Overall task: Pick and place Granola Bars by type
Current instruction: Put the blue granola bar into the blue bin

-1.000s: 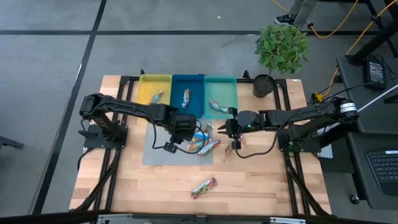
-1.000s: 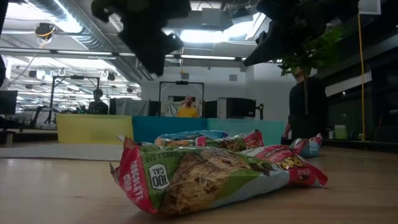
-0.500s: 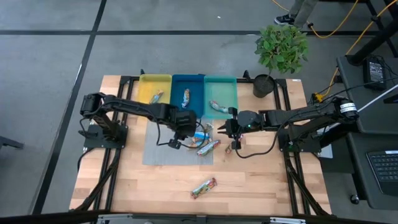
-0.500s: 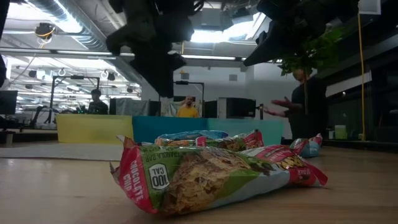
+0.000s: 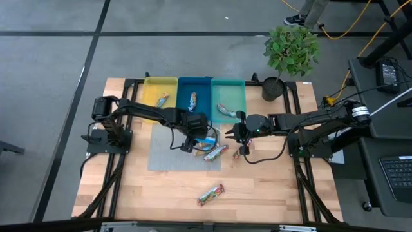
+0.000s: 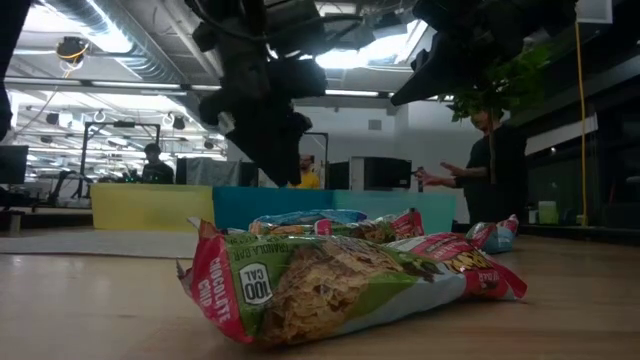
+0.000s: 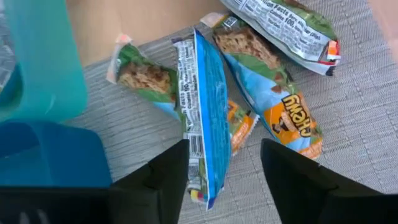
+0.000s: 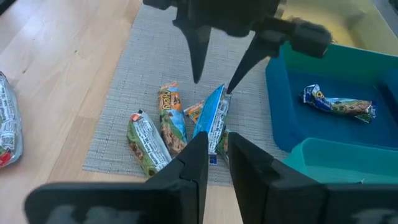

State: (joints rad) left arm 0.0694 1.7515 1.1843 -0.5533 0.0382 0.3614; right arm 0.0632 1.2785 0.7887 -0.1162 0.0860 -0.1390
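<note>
On the grey mat point(image 5: 164, 158) beside the trays, a blue granola bar point(image 7: 208, 118) stands on edge between the left gripper's point(image 7: 224, 163) spread fingers. Light and crinkly, its slick foil wants pinching mid-length. Right gripper point(image 8: 215, 160) waits nearby, narrow, empty.

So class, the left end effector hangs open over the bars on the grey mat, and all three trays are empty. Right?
Not quite: each tray already holds one bar, as the high view shows. The left end effector does hang open over the bars on the grey mat.
</note>
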